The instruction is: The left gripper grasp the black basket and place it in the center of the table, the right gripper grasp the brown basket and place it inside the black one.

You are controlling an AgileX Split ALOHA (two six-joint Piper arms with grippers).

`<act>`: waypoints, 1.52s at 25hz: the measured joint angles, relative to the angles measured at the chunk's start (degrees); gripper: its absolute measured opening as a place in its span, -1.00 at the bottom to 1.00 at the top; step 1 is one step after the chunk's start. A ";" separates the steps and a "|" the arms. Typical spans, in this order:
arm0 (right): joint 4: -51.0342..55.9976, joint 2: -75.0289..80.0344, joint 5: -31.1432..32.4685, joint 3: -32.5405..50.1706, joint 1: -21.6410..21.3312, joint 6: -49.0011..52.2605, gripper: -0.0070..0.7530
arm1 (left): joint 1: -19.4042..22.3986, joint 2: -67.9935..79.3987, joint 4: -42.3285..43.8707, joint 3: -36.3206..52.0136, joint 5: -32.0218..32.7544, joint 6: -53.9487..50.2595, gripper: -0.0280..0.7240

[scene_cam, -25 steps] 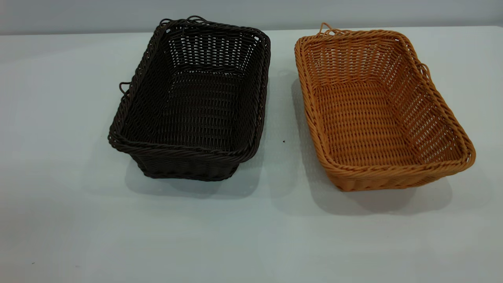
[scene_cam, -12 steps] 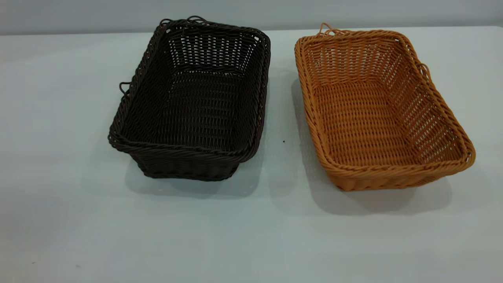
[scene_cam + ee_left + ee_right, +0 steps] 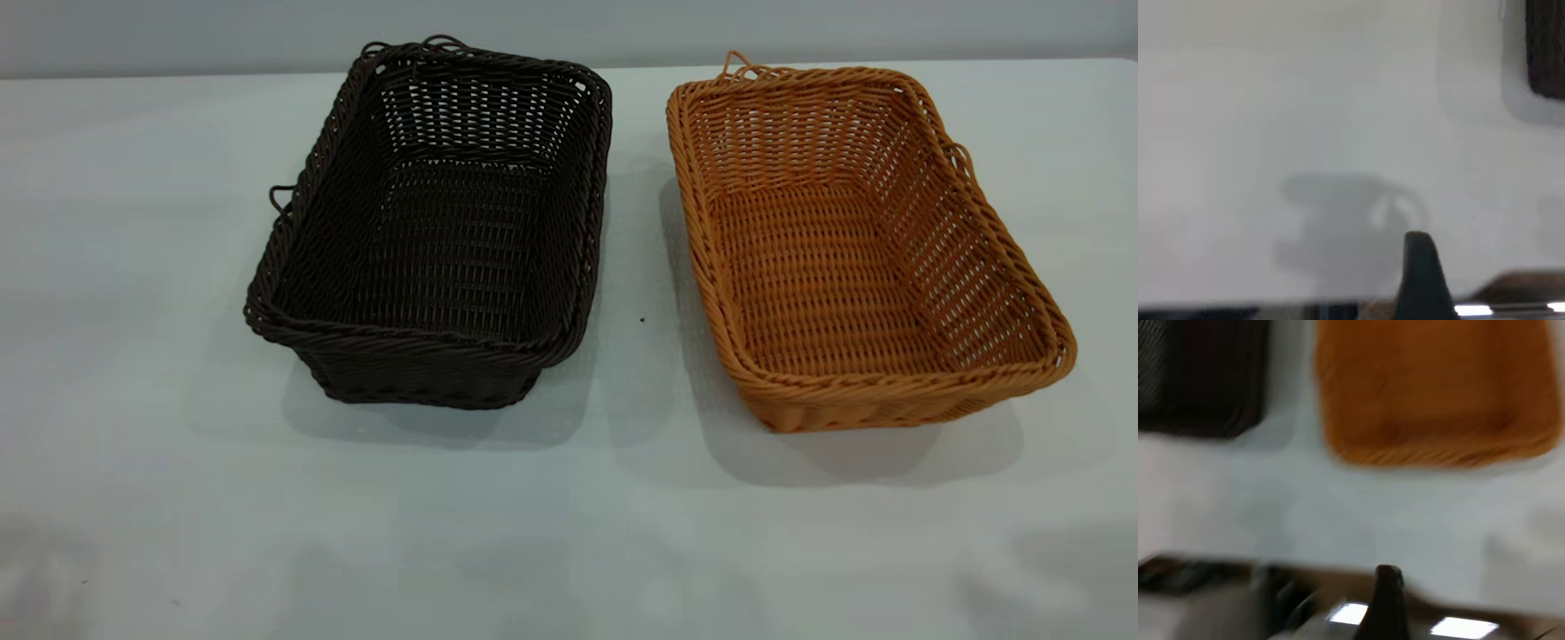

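Observation:
The black basket (image 3: 440, 231) stands upright on the white table (image 3: 569, 533), left of centre. The brown basket (image 3: 853, 249) stands upright to its right, a narrow gap apart. Neither gripper shows in the exterior view. My left gripper (image 3: 1421, 273) shows only as a dark tip over bare table, with a corner of the black basket (image 3: 1546, 47) far off. My right gripper (image 3: 1386, 603) shows only as a dark tip over bare table, well short of the brown basket (image 3: 1431, 387) and the black basket (image 3: 1198, 373). Both baskets are empty.
A grey wall (image 3: 569, 27) runs behind the table's far edge. A small dark speck (image 3: 642, 320) lies between the baskets. Faint shadows lie on the table's near left (image 3: 44, 560) and near right (image 3: 1049, 569).
Faint shadows have appeared on the table's near left and near right corners. The baskets have not moved.

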 joint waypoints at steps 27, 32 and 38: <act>70.44 59.23 -17.32 -6.55 15.95 -1.41 0.55 | 0.00 27.27 -10.29 -9.80 -17.24 3.20 0.31; 70.79 61.02 -25.15 -7.35 15.95 6.81 0.55 | 0.00 28.85 -10.29 -10.63 -17.03 4.75 0.31; 71.03 63.28 -28.94 -11.75 15.95 8.82 0.55 | -0.77 38.66 -10.25 -18.50 -13.30 6.99 0.31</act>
